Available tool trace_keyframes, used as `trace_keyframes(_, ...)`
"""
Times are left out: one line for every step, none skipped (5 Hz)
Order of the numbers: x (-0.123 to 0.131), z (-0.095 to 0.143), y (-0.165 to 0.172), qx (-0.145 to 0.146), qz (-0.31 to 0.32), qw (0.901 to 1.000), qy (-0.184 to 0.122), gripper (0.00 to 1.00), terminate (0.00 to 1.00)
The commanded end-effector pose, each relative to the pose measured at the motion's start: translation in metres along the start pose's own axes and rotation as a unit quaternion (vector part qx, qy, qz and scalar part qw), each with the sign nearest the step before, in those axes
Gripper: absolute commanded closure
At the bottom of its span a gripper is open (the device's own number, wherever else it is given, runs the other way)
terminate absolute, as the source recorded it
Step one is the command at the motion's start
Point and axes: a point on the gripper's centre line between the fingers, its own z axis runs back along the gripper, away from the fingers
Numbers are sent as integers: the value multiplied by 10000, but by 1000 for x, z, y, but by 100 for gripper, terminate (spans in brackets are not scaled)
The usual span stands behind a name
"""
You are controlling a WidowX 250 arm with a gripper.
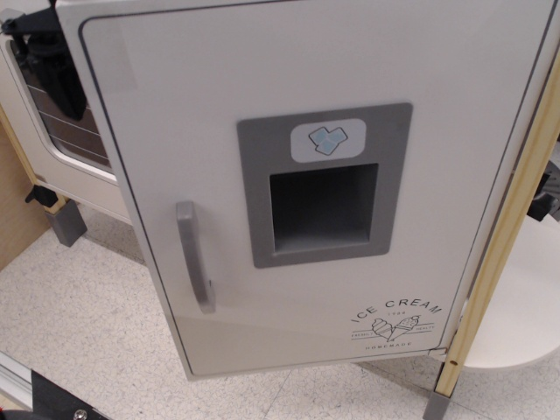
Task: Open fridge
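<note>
Fridge door (pixel 262 131): a large white toy fridge door fills most of the frame, tilted so its top leans toward the upper left. It stands swung out from the cabinet, its free edge on the left and its hinge side at the right edge of the frame.
Handle (pixel 195 255): a grey vertical bar on the lower left part of the door, near the free edge.
Ice dispenser (pixel 324 184): a grey rectangular panel at the centre of the door, with a dark recessed pocket in its lower half.
Ice icon (pixel 327 140): a white rounded label with pale blue ice cubes, just above the recess.
Logo (pixel 395 322): "ICE CREAM" lettering with two small cones, at the lower right of the door.
Gripper (pixel 52 70): a black shape in the upper left corner, just beside the door's free edge and in front of the oven window. Only part of it shows, and whether its jaws are spread or pressed together cannot be told.
Oven door (pixel 52 166): a smaller white door with a wire-rack window, behind the fridge door at the left edge.
Wooden frame (pixel 503 245): a pale wooden upright running down the right side, beside the hinge.
Floor (pixel 87 324): light speckled tiles across the bottom of the frame.
</note>
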Motion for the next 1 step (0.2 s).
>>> trace_keyframes(-41, 8, -8, -288, -512, 9983, -41, 0, 100)
